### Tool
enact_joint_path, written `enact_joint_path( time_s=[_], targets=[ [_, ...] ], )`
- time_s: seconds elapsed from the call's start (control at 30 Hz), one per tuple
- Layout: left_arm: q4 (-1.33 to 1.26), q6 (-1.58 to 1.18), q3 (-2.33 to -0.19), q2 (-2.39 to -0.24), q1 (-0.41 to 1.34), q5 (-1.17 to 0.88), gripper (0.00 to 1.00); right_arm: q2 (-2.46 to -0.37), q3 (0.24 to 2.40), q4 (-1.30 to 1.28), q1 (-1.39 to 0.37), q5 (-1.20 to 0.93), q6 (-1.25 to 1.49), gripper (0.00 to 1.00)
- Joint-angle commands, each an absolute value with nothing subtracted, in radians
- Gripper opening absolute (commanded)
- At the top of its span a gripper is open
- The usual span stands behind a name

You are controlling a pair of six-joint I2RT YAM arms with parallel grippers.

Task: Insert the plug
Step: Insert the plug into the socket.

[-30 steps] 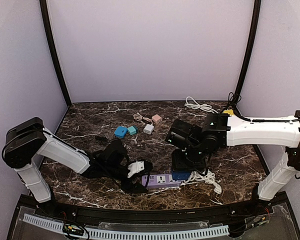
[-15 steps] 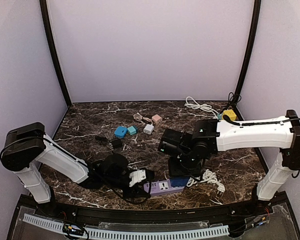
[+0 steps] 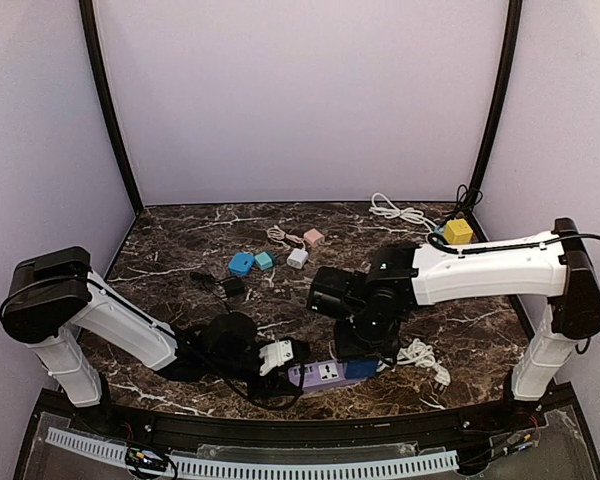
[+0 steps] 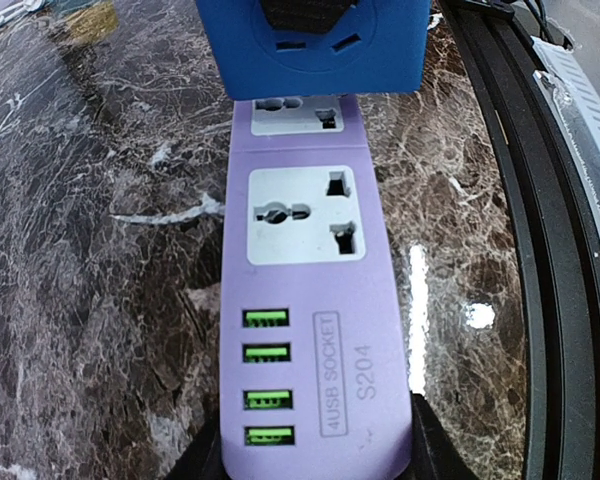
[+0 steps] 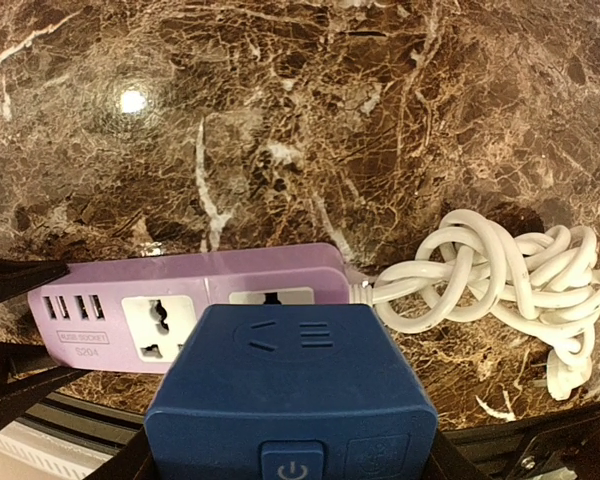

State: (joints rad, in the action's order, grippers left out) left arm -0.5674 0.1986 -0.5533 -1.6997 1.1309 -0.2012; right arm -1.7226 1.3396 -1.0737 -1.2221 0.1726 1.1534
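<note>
Left tool [image 3: 283,357], newly clenched on the USB end of the purple plastic power strip [image 4: 315,330], steadies it while the right tool [image 5: 290,460], grasping the blue cubic plug [image 5: 290,390], has arrived above the end socket [image 4: 298,113].

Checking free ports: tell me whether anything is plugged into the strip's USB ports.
No, all four USB ports on the purple power strip sit empty, with nothing plugged into them.

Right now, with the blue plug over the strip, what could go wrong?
1. The blue plug sits over the far socket of the purple strip. Its pins are hidden, so a misaligned push could jam it.
2. The left end effector clamps only the USB end, so pressing down at the far end may pivot the strip.
</note>
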Motion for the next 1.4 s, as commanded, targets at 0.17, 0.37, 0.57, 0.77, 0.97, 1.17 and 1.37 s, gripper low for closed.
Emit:
enact_joint_path(
  time_s=[0.17,0.37,0.57,0.77,0.97,1.17,1.37],
  targets=[
    [-0.543,0.199,-0.539,-1.708,1.137,-0.172,0.01,-1.732,1.334,-1.053,-1.202,0.184,1.121,0.0],
    [-0.549,0.198,-0.539,-1.708,1.137,-0.162,0.01,-1.779,1.337,-1.032,-1.2,0.15,1.098,0.0],
    [-0.548,0.197,-0.542,-1.707,1.138,-0.156,0.01,-1.811,1.323,-1.07,-1.201,0.148,1.11,0.0],
    [-0.55,0.189,-0.538,-1.707,1.138,-0.153,0.01,-1.849,1.305,-1.081,-1.216,0.151,1.124,0.0],
    [-0.55,0.187,-0.543,-1.703,1.138,-0.143,0.01,-1.96,1.226,-1.025,-1.229,0.055,1.11,0.0],
    [-0.551,0.185,-0.535,-1.693,1.138,-0.145,0.01,-1.966,1.157,-1.057,-1.251,0.057,1.137,0.0],
    [-0.553,0.188,-0.525,-1.679,1.139,-0.14,0.01,-2.097,1.212,-1.113,-1.308,0.054,1.086,0.0]
  ],
)
